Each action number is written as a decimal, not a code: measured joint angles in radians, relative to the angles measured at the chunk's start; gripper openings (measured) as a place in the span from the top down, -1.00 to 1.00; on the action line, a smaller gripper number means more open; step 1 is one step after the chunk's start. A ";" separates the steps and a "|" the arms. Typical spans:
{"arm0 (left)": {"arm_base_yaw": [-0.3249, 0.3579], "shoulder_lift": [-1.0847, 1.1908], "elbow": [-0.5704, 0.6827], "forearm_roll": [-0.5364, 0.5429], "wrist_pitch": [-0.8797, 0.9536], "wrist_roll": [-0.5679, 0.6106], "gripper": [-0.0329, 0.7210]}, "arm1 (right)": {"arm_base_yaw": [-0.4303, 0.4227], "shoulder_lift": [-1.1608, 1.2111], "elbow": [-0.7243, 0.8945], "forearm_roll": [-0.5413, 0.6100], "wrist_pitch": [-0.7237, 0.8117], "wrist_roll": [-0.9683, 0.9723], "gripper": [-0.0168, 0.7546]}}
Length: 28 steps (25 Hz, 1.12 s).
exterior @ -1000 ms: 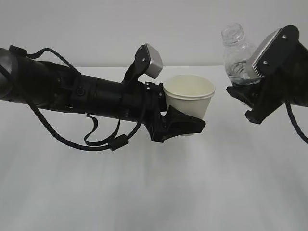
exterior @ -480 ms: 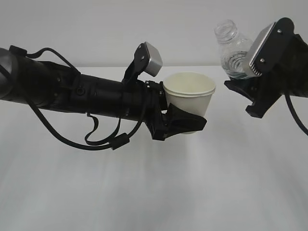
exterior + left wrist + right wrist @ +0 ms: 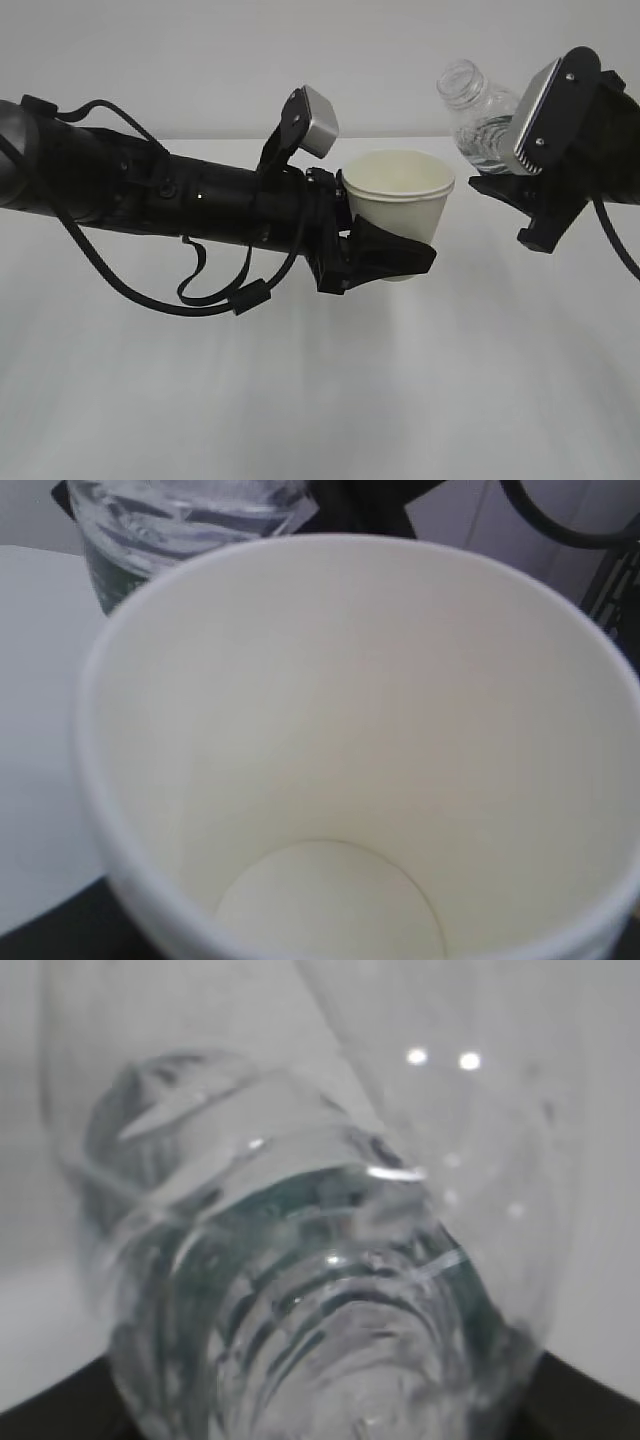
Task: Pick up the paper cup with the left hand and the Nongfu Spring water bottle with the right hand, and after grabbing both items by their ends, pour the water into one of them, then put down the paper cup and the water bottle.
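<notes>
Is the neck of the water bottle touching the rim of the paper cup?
Apart. The exterior view shows the water bottle above and right of the paper cup, with background between them.

The left gripper [image 3: 385,262] holds the paper cup [image 3: 398,208] upright by its lower part, above the white table [image 3: 320,400]. To the right, the right gripper [image 3: 515,185] grips the water bottle [image 3: 478,118], tilted with its open neck toward the cup, not touching it.

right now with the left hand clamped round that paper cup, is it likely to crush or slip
The paper cup looks thin-walled and empty, its bottom bare in the left wrist view, so it is probably very light and easy to dent. Its rim still looks round, so the left hand likely isn't crushing it. The tapered wall widens upward, which may keep it from slipping down.
</notes>
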 joint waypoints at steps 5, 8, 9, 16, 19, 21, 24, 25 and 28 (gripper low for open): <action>-0.025 0.000 0.000 0.000 0.000 0.000 -0.32 | 0.082 -0.011 -0.018 -0.001 0.167 0.014 -0.21; -0.033 0.000 0.000 0.000 0.000 0.000 -0.32 | 0.153 -0.020 -0.037 -0.001 0.261 0.016 -0.21; -0.033 0.000 0.000 0.000 0.000 0.000 -0.32 | 0.161 -0.022 -0.037 -0.001 0.275 0.019 -0.21; -0.033 0.000 0.000 0.000 0.000 0.000 -0.32 | 0.168 -0.022 -0.037 -0.042 0.331 0.020 -0.21; -0.033 0.000 0.000 0.000 0.014 0.001 -0.32 | 0.168 -0.022 -0.037 -0.057 0.331 0.020 -0.21; -0.033 0.000 0.000 0.000 0.034 0.001 -0.32 | 0.168 -0.022 -0.037 -0.059 0.331 0.020 -0.21; -0.033 0.000 0.000 -0.005 0.079 0.014 -0.32 | 0.168 -0.022 -0.037 -0.065 0.331 0.020 -0.21; -0.033 0.000 0.000 -0.012 0.090 0.022 -0.32 | 0.168 -0.022 -0.037 -0.067 0.331 0.020 -0.21; -0.033 0.000 0.000 -0.045 0.112 0.054 -0.32 | 0.168 -0.022 -0.044 -0.071 0.331 0.020 -0.21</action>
